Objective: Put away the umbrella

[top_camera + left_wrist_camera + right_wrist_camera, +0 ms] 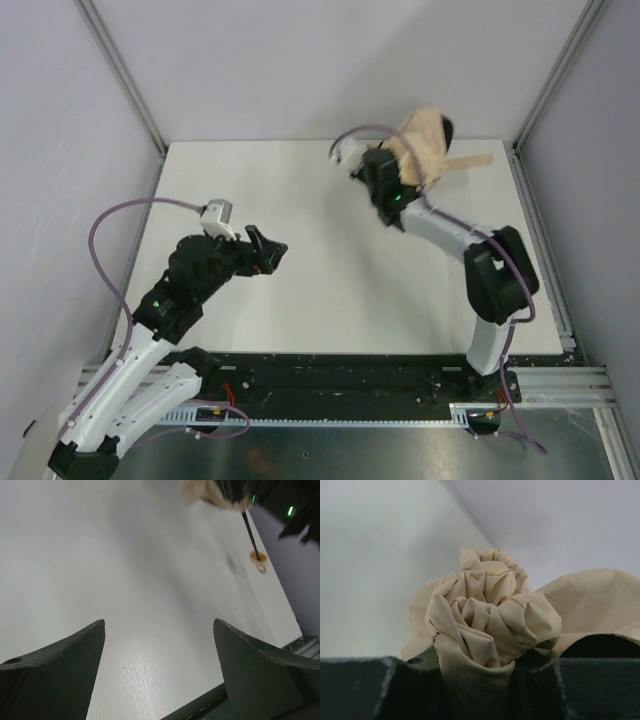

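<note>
White table (300, 230), pale walls. We've got the umbrella (428, 142) bunched in the right gripper's (476, 682) clenched jaws, upper right of the top view, shaft (249, 532) poking out. The left gripper (159, 626) sits released, lower left. Looks mid-collapse to us, so next the shaft probably needs pushing in.

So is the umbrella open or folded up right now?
Folded, not spread: the umbrella is bunched up in the right gripper, one flap sticking out.

umbrella (428, 143) right of centre toward back of table (300, 190), in right end effector (408, 165), left end effector (266, 247) well apart leftward
</note>
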Available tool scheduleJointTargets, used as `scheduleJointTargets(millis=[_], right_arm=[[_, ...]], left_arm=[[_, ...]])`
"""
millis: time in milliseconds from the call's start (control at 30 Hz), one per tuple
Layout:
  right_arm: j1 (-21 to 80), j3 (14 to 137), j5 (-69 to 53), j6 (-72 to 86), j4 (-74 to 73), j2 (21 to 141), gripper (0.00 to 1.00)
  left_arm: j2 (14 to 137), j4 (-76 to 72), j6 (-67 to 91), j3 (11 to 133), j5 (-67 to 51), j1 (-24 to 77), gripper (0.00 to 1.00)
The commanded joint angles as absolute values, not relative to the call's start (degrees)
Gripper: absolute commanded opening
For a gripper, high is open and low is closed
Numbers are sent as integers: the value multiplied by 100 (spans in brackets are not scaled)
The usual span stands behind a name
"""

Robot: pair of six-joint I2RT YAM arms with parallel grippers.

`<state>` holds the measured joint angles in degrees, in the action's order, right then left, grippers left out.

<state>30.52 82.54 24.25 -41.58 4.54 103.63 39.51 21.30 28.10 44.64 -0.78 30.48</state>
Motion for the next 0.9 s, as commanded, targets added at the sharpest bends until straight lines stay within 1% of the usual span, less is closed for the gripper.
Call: scheduleJointTargets(millis=[0,167,267,333,433,500,667,767,833,867], right_arm=[[3956,7523,3535,-5539,1986,10460,0],[4986,6947,3241,-4863,1503,10883,0],[5387,6767,2780,-4311,916,11110,0],[5605,6686,2407,-4000,486,11224,0],[5821,6662,1701,-3485,-233,11393,0],[5856,6688,1130,-3203,-752,11510,0],[5623,6995,-386,-2783,-2032,11990,0],[5403,7256,-1208,-2630,-2568,12307,0],[5301,7454,-1616,-2536,-2859,12536,0],[5235,7581,-1832,-2485,-3025,12662,0]], left_arm=[[3552,2061,4037,3830,812,2897,91],[3350,2080,4733,3253,803,2710,90],[3041,2179,5218,2979,833,2572,87],[2808,2245,5613,2814,907,2528,83],[2469,2294,5976,2624,988,2516,73],[2226,2329,6020,2543,1073,2514,69],[1596,2574,6010,2356,1346,2514,68],[1555,2625,6042,2248,1235,2518,65],[1753,2629,6127,2175,1155,2515,67],[1901,2624,6214,2133,1127,2514,70]])
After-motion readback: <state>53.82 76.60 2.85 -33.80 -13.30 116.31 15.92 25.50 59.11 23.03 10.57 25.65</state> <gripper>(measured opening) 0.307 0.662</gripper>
